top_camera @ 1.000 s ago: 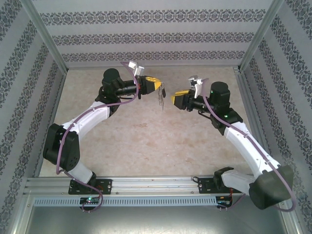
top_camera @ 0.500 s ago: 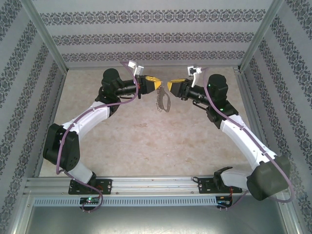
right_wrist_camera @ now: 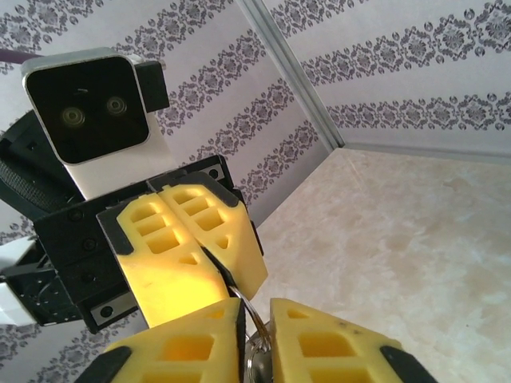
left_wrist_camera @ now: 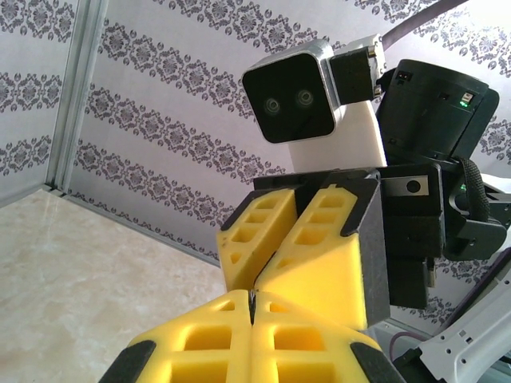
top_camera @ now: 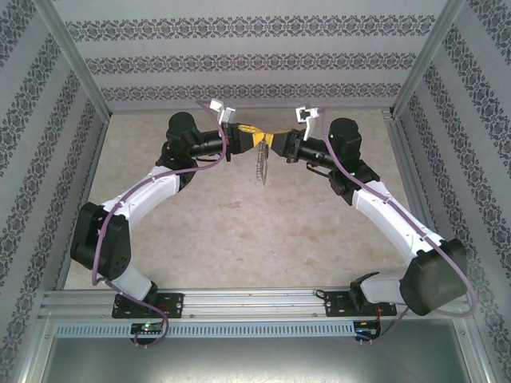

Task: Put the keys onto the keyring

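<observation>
In the overhead view the left arm (top_camera: 152,187) rises from its base at 7 o'clock on the desk (top_camera: 239,239) and bends toward 12 o'clock. There the left hand (top_camera: 259,143) points toward 3 o'clock, its yellow fingers clenched flat together with no gap. It is grasping the keyring (top_camera: 259,165), which dangles from the fingertips toward 6 o'clock as a thin grey strip, clear of the desk and seen against its beige top. Just at 3 o'clock of it, tip to tip, the right hand (top_camera: 271,145) points back toward 9 o'clock, with the right arm (top_camera: 391,223) trailing off toward 5 o'clock. In the right wrist view, a loop of silver wire (right_wrist_camera: 249,309) comes out from between the left fingers and runs down into the narrow slot between the right hand's own fingers (right_wrist_camera: 192,351) at 6 o'clock. Those fingers stand close about the wire, but I cannot tell whether they actually pinch it or merely flank it. In the left wrist view, the right hand's fingers look drawn nearly together, under its wrist camera (left_wrist_camera: 291,100) at 12 o'clock.
</observation>
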### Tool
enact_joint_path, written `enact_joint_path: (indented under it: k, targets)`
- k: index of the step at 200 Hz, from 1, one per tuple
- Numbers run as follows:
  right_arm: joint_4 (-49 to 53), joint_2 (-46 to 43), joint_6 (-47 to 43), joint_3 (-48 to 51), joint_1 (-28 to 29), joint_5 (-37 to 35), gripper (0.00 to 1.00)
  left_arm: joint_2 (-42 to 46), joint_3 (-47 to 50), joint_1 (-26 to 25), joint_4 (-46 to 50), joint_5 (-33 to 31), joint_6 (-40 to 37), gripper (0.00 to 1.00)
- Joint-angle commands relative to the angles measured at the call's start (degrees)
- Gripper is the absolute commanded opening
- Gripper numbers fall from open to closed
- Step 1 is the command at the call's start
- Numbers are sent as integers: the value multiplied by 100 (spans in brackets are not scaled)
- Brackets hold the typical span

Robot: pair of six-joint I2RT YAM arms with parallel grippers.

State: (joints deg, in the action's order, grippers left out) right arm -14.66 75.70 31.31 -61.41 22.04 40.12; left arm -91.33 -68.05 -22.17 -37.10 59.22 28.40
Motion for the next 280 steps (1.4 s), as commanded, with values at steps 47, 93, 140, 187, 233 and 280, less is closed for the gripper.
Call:
enact_joint_path:
  k: [47, 93, 140, 187, 233, 280]
  targets:
    - [214, 1, -379, -309, -33, 167, 0, 159, -81, -77, -226, 104, -66, 3]
    - [2090, 275, -1736, -1124, -352, 539, 0, 394, -254, -3, 1202, -116, -1165, 55]
    - [3785, 629, -3108, -1862, -332, 554, 0, 401, -717, 7, 2879, -100, -2217, 59]
    - [4504, 703, -3620, -2284, -341, 635, 0, 329, -945, 7, 3735, -47, -2752, 57]
    - [4437, 691, -3589, -2249, -301, 822, 0, 197, -988, -7, 3685, 210, -2598, 54]
    - [4341, 700, -3549, -2226, -225, 905, 0, 88, -991, -81, 3545, 274, -2471, 54]
